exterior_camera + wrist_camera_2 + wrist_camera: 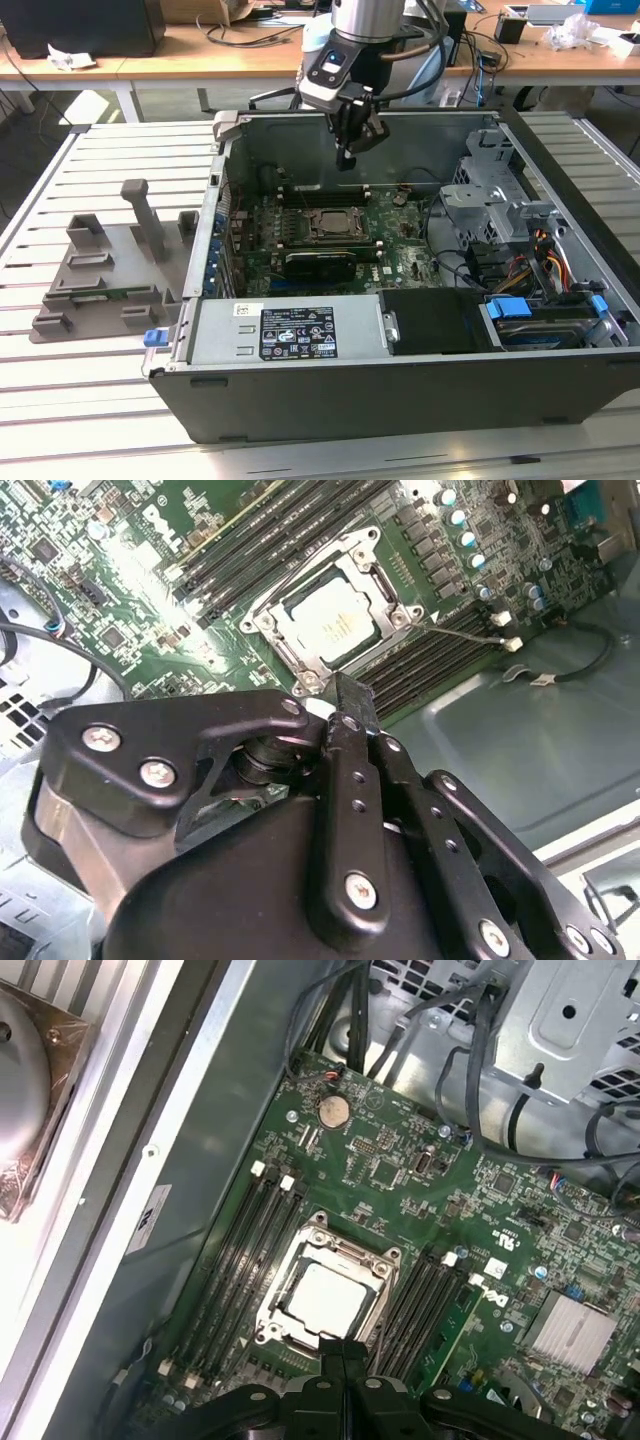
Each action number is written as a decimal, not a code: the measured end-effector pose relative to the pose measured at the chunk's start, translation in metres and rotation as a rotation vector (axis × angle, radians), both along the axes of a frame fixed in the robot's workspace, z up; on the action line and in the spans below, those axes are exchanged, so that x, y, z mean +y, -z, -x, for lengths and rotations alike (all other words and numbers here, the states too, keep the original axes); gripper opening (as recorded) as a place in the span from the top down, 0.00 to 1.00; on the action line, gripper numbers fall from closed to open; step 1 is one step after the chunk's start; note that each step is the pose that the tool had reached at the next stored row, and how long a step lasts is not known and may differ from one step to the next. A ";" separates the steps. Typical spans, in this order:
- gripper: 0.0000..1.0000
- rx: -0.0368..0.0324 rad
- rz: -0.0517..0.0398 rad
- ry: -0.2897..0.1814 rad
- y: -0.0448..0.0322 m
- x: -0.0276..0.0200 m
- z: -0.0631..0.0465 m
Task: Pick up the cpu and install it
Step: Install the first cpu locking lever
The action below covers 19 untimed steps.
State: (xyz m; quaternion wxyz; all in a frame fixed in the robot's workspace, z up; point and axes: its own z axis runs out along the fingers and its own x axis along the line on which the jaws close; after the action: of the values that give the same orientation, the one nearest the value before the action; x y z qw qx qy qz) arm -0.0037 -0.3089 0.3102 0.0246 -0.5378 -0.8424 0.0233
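Silver metal marks the cpu [322, 1298], which lies flat inside the socket frame [326, 1252] on the green motherboard [400, 1170]; in the second wrist view the same chip [335, 618] shows bright within the frame's metal border. In the exterior view the cpu [331, 222] is small and dim at the middle of the open computer case [400, 400], and its thin rim cannot be made out there.

Hanging above the board, the tool [347, 155] is apart from the chip and holds nothing. In both wrist views its two black fingers [345, 1360] meet tip to tip with no gap between them, so the tool is closed and empty. The tool's own body [300, 880] covers the nearer part of the motherboard in the second wrist view, and the lower edge of the socket frame is cut off behind the fingertips in the first wrist view.

Dark memory slots [240, 1250] run along both sides of the socket. A round coin cell [333, 1110] sits near the board's far edge.

On the slatted table [90, 420], at the exterior view's left of the case, stands a grey fixture plate [105, 275] with upright posts; what rests in its recesses is too small to tell.
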 end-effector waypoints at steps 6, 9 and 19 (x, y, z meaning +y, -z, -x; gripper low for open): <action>0.89 0.0000 0.0000 -0.053 0.0000 0.0000 0.000; 0.89 0.0001 0.0000 -0.071 0.0000 0.0000 0.000; 0.89 0.0000 0.0000 -0.139 0.0000 0.0000 0.000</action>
State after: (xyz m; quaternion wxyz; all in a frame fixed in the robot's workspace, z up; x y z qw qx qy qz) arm -0.0037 -0.3089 0.3102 0.0229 -0.4779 -0.8778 0.0250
